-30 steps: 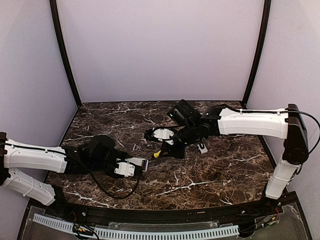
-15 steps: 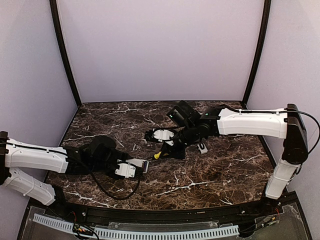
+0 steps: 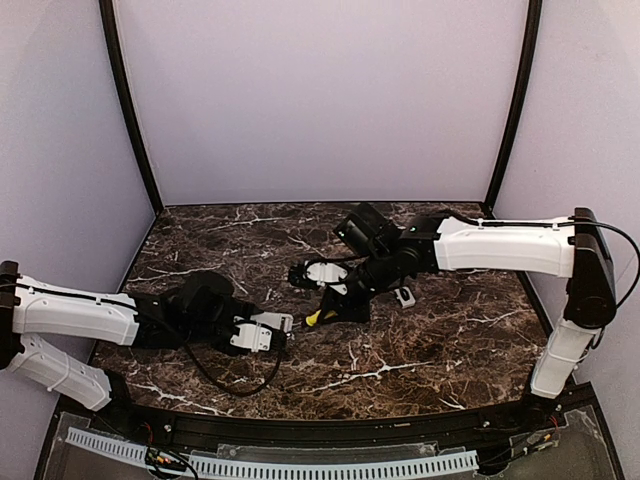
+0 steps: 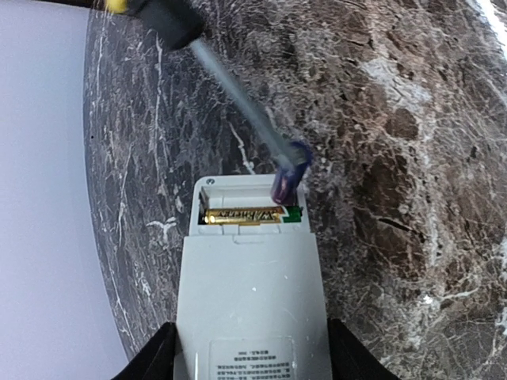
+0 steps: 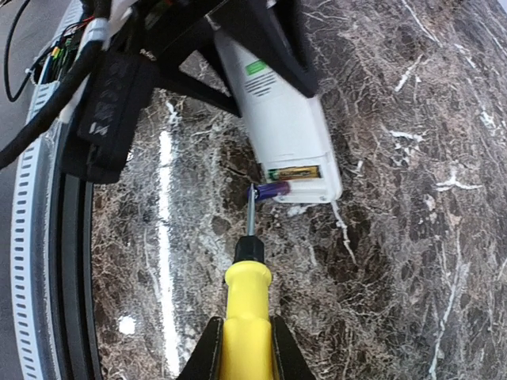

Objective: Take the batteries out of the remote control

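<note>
We see two arms, the left arm [image 3: 75, 312] and the right arm [image 3: 500, 245], each built of long, smooth white shells with black joints between them. The right arm has a black elbow block [image 3: 592, 270], and a thin black cable [image 3: 622, 238] arcs over it. A second black cable [image 3: 232, 392] loops out near the left wrist. The left gripper [image 3: 272, 328] carries white blocks, and so does the right gripper [image 3: 333, 306], with dark fingers [image 5: 210, 352]
</note>
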`<state>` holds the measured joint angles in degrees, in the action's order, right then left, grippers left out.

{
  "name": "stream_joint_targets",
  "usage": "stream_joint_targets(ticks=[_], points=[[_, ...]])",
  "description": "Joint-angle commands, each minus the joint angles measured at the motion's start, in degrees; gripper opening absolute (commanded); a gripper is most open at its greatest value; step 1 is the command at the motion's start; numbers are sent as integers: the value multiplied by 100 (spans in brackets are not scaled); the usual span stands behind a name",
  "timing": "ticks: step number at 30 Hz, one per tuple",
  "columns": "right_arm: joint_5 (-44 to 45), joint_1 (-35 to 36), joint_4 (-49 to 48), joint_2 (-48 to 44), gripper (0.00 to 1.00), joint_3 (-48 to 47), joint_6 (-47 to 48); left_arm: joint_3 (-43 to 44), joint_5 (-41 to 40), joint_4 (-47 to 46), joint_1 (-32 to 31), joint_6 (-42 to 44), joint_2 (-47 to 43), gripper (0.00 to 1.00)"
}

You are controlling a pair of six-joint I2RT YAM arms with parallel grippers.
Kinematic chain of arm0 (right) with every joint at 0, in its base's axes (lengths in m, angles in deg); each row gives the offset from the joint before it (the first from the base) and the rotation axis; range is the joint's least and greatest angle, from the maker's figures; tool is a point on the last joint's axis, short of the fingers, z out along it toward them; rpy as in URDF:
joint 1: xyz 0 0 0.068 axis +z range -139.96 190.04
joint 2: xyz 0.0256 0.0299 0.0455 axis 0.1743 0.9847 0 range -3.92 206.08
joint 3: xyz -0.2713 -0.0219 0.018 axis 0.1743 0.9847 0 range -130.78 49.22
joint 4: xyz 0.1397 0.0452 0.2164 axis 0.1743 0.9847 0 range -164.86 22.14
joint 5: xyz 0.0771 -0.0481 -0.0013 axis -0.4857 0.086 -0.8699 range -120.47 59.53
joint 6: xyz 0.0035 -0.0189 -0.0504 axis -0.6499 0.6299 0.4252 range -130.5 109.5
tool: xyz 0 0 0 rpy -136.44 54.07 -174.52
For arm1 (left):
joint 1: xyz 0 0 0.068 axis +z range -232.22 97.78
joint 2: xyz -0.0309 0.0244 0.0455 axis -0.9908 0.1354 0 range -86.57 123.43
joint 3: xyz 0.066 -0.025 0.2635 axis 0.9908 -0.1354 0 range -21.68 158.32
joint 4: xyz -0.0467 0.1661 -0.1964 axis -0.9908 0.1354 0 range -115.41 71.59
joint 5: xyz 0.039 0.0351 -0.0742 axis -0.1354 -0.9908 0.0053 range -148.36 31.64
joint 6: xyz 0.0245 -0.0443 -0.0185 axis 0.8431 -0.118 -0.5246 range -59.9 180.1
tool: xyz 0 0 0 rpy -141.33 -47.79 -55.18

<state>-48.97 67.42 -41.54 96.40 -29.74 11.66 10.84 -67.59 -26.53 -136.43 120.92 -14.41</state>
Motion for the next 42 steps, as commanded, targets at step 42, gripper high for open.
stream_joint_targets(ticks=[42], points=[[513,-199,-150,-828,0,1053,-521,63,241,-996,13,-150,-353,1]])
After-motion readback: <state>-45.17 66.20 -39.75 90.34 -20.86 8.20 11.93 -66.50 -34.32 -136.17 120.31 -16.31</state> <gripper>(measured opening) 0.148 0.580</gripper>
